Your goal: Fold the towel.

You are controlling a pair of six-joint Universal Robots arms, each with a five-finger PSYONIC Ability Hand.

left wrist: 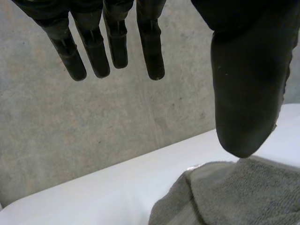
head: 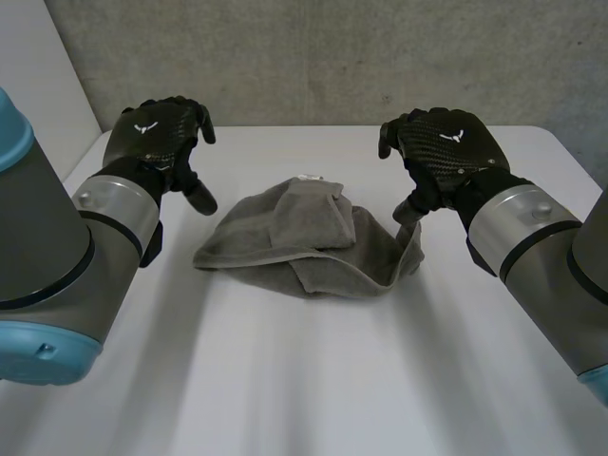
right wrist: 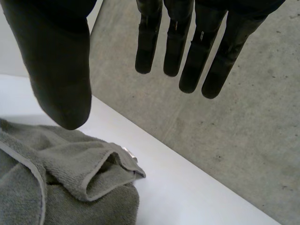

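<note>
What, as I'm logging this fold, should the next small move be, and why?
Probably lower the black right hand to pinch the raised corner of the crumpled grey terry towel under its thumb: that hand and the black left hand hover open, and the towel lies bunched on the white table.

1. This looks like a robot test lab or a plain workshop cell.
2. The back wall is raw grey concrete, unpainted, pitted and faintly seamed. A plain white wall adjoins it at one side.
3. The worktop is a plain white slab that runs up to the concrete.
4. Two machine arms, the left arm and the right arm, grey with light-blue caps, reach over it.
5. A single grey towel lies on the worktop.
</note>
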